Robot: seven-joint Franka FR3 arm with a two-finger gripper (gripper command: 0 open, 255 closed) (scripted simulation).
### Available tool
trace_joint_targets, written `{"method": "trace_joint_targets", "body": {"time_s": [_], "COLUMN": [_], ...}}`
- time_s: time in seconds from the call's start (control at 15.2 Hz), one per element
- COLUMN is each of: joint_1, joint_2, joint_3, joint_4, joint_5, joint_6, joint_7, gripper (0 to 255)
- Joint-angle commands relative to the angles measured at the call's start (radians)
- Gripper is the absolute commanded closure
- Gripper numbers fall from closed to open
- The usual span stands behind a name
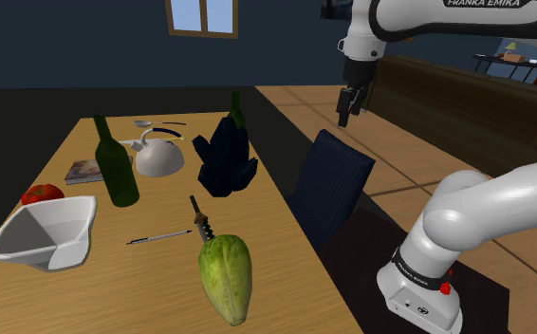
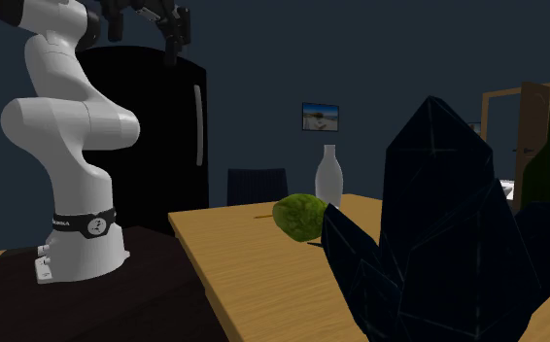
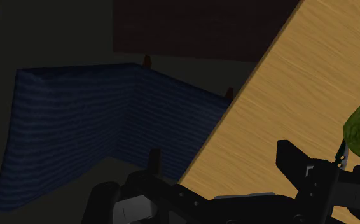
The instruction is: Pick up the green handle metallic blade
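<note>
Arm's gripper (image 1: 349,112) hangs high, off the bench (image 1: 96,294) edge, above dark blue chair (image 1: 328,185) on shoulder view's right. Wrist view: fingers (image 3: 293,162) stand apart, released, nothing btwn them; chair and bench edge lie beneath. The knife (image 1: 200,220) lies flat approx. mid-bench, well apart from gripper. One end points toward dark faceted crystal-like obj. (image 1: 225,159), other end reaches top of green bumpy fruit (image 1: 227,275). Handle colour and blade too small to tell. Thin rod (image 1: 159,236) lies just beside knife, on shoulder view's left. Further left: white bowl (image 1: 44,232), red tomato (image 1: 44,194), book (image 1: 84,171), green bottle (image 1: 115,163) upright, silver kettle (image 1: 158,155). A second bottle (image 1: 236,109) stands upright behind crystal-like obj. Second ext. view: white vase (image 2: 329,175) stands beyond fruit.
</note>
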Motion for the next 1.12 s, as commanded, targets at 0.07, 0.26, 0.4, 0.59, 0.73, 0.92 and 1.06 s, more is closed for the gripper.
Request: {"method": "trace_joint_targets", "body": {"time_s": [0.07, 0.26, 0.4, 0.59, 0.73, 0.92, 1.06], "joint_1": [0.004, 0.015, 0.023, 0.034, 0.041, 0.047, 0.05], "joint_2": [0.007, 0.039, 0.069, 0.125, 0.17, 0.248, 0.307], "joint_3": [0.015, 0.061, 0.092, 0.139, 0.17, 0.218, 0.249], "joint_4": [-0.018, -0.062, -0.085, -0.109, -0.117, -0.119, -0.112], "joint_5": [0.013, 0.051, 0.074, 0.106, 0.123, 0.143, 0.15], "joint_6": [0.025, 0.102, 0.156, 0.24, 0.296, 0.381, 0.438], "joint_7": [0.026, 0.101, 0.15, 0.224, 0.273, 0.346, 0.396], "gripper": [0, 0, 0, 0, 0, 0, 0]}}
